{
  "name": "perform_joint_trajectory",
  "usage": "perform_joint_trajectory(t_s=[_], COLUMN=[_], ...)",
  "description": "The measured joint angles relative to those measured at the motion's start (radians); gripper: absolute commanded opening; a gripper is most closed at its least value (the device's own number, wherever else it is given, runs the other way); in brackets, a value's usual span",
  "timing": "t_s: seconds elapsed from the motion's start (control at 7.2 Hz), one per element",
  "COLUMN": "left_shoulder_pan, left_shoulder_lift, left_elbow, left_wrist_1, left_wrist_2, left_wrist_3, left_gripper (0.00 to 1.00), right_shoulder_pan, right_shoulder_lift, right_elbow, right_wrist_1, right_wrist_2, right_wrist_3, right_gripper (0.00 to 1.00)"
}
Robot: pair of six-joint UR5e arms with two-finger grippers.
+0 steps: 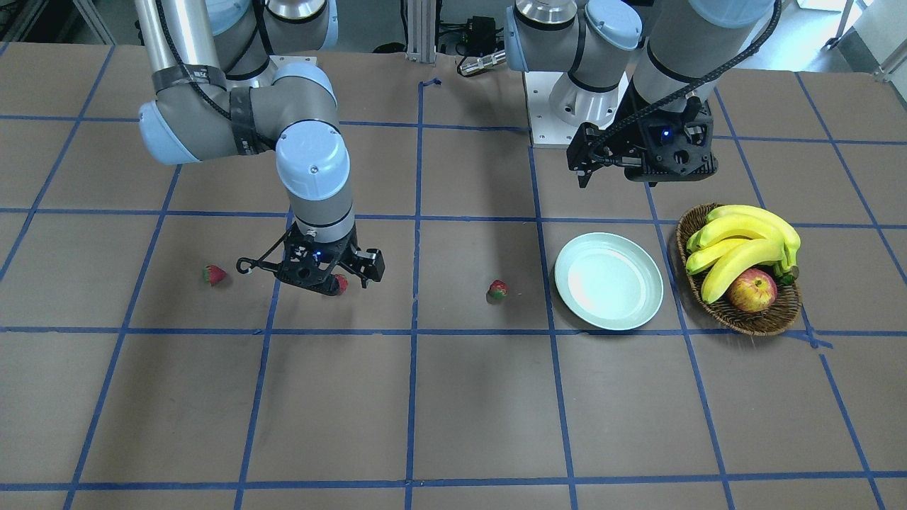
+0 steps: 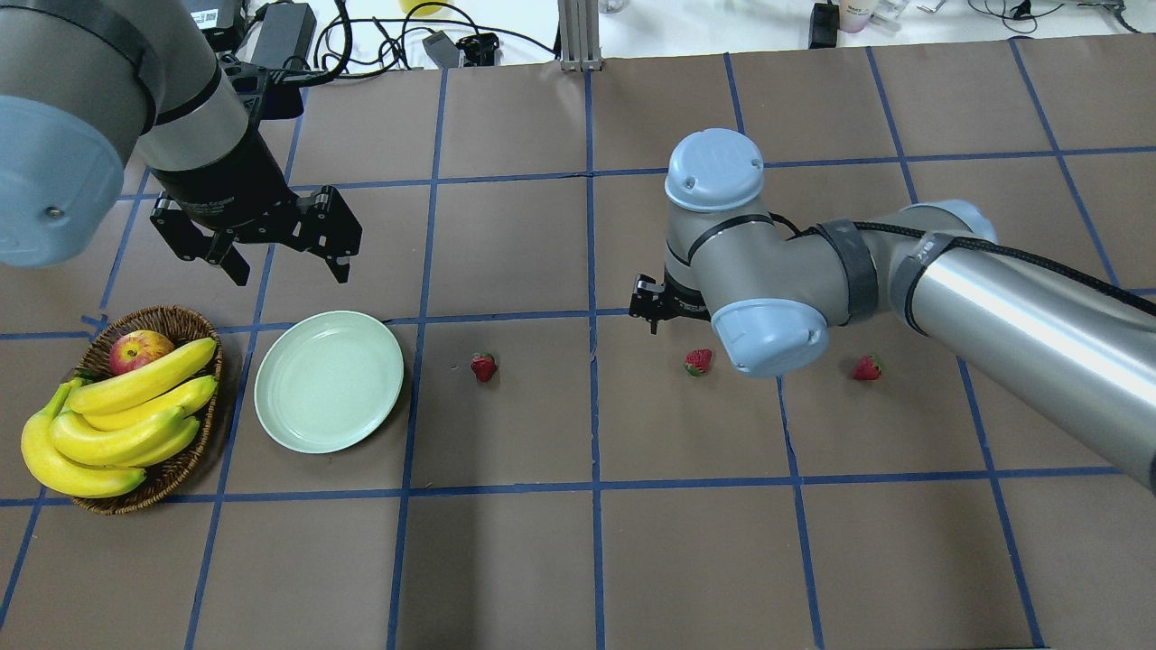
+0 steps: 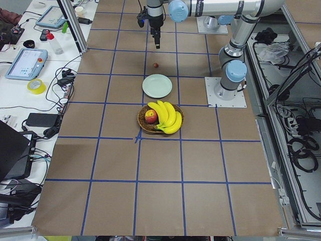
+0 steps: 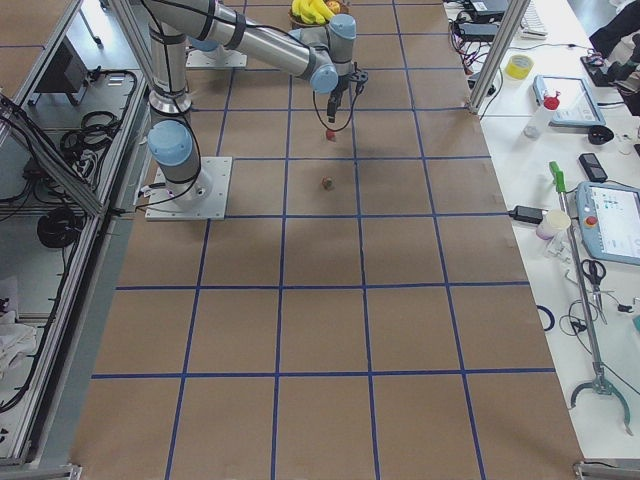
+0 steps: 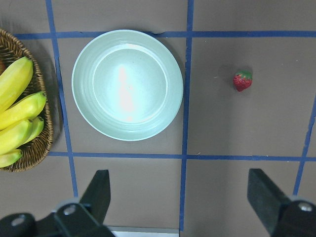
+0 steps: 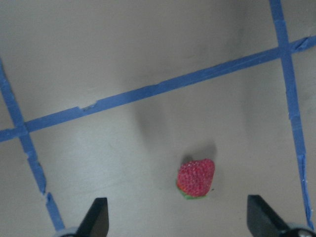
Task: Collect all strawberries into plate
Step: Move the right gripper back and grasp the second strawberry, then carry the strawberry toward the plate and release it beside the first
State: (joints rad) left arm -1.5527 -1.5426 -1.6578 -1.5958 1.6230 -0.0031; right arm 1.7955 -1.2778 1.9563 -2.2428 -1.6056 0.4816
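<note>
Beneath the right gripper (image 6: 177, 219), fingers spread, middle strawberry (image 6: 196, 177) lies on table (image 2: 506, 560); second strawberry (image 2: 484, 366) nearer plate (image 2: 329, 381), third strawberry (image 2: 867, 367) beyond. Plate beside wicker basket (image 2: 181, 316) holding bananas (image 2: 117, 424), apple (image 2: 137, 350). Left gripper (image 2: 291, 266) hovers near plate, fingers spread.

Cell surroundings, as I log them from the remote desk.

Item one: table (image 2: 506, 560) covered in brown paper, squared off by a blue tape grid (image 2: 596, 487). An aluminium post (image 2: 578, 36) stands at its far edge, with a black power brick (image 2: 283, 34) and loose leads near it. Item two: white bench (image 3: 20, 85) along the operators' side, holding a blue-cased tablet (image 3: 26, 64), a yellow tape roll (image 3: 36, 86) and a black laptop (image 3: 12, 150). Item three: coiled black cables (image 3: 301, 145) in the grey bay behind the table. Item four: in the exterior right view I see the white worktop (image 4: 620, 300) with scissors (image 4: 592, 272). Lighting even and bright, shadows soft.
</note>
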Motion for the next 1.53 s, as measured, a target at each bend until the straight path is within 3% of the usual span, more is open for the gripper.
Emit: perform_joint_trajectory(t_s=[0.28, 0.42, 0.69, 0.83, 1.25, 1.53], left_shoulder_pan=[-0.001, -0.001, -0.001, -0.001, -0.001, -0.001], left_shoulder_lift=[-0.002, -0.002, -0.002, -0.002, -0.003, 0.002], left_elbow=[0.000, 0.000, -0.001, -0.002, -0.006, -0.023], left_wrist_1=[0.002, 0.002, 0.001, 0.001, 0.001, 0.007], left_wrist_2=[-0.001, 0.000, 0.006, 0.014, 0.022, 0.021], left_wrist_3=[0.000, 0.000, 0.000, 0.000, 0.000, -0.001], left_gripper=[1.00, 1.00, 1.00, 1.00, 1.00, 1.00], right_shoulder_pan=[-0.021, -0.022, -0.023, -0.024, -0.021, 0.034], right_shoulder_lift=[0.014, 0.030, 0.049, 0.050, 0.043, 0.051], right_elbow=[0.080, 0.093, 0.108, 0.108, 0.094, 0.056], right_wrist_1=[-0.133, -0.156, -0.172, -0.171, -0.165, -0.166], right_wrist_2=[0.009, 0.013, 0.034, 0.040, 0.074, 0.256], right_wrist_3=[-0.054, -0.060, -0.053, -0.050, -0.023, 0.136], right_gripper=[0.91, 0.71, 0.11, 0.03, 0.08, 0.08])
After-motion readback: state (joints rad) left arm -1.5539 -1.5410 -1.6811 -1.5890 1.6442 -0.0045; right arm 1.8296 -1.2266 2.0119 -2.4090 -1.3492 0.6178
